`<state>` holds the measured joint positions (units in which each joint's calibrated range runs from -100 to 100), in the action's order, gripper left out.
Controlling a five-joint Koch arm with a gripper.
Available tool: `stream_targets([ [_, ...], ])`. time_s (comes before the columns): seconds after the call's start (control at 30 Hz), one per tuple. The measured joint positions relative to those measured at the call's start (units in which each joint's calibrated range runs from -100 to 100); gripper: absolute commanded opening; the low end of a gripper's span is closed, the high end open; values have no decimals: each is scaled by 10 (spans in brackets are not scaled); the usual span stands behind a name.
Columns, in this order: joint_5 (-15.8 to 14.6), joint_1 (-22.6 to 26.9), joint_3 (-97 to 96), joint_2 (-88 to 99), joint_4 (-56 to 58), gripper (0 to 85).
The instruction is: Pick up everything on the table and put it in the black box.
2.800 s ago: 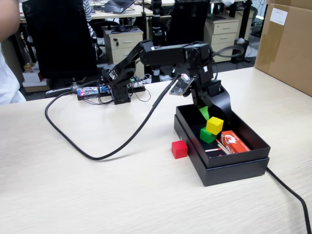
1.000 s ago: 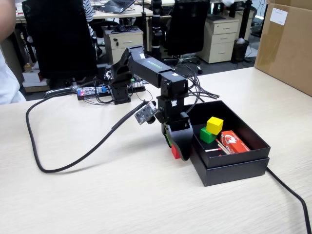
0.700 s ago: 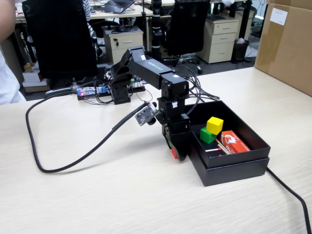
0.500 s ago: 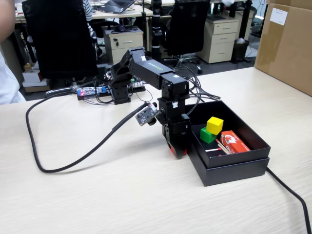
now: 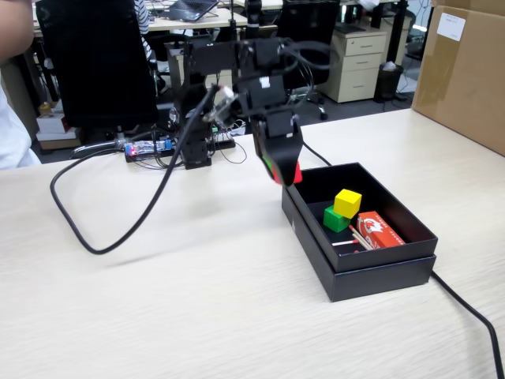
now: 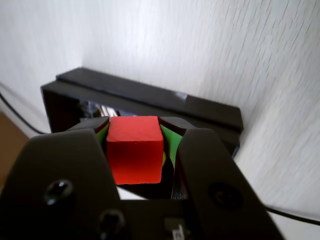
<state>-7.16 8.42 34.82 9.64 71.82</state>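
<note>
Jaws clamp the red cube between green-lined pads, lifted clear of the counter, by the far-left corner of the black box. Yellow cube and green cube sit inside beside an orange-red packet, print unreadable.

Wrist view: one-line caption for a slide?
Gripper shut on the red cube, held above the table near the black box.
</note>
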Motion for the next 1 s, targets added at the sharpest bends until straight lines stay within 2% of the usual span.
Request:
stream_targets([
  [0.23, 1, 49, -1, 19, 0, 9],
  [0.33, 1, 68, 14, -52, 0, 9],
  [0.5, -4, 73, 38, -225, 0, 9],
  [0.63, -4, 73, 41, -249, 0, 12],
  [0.73, -4, 74, 43, -271, 0, 125],
  [0.83, -4, 75, 45, -283, -1, 140],
  [1.0, -6, 75, 45, -290, -1, 412],
])
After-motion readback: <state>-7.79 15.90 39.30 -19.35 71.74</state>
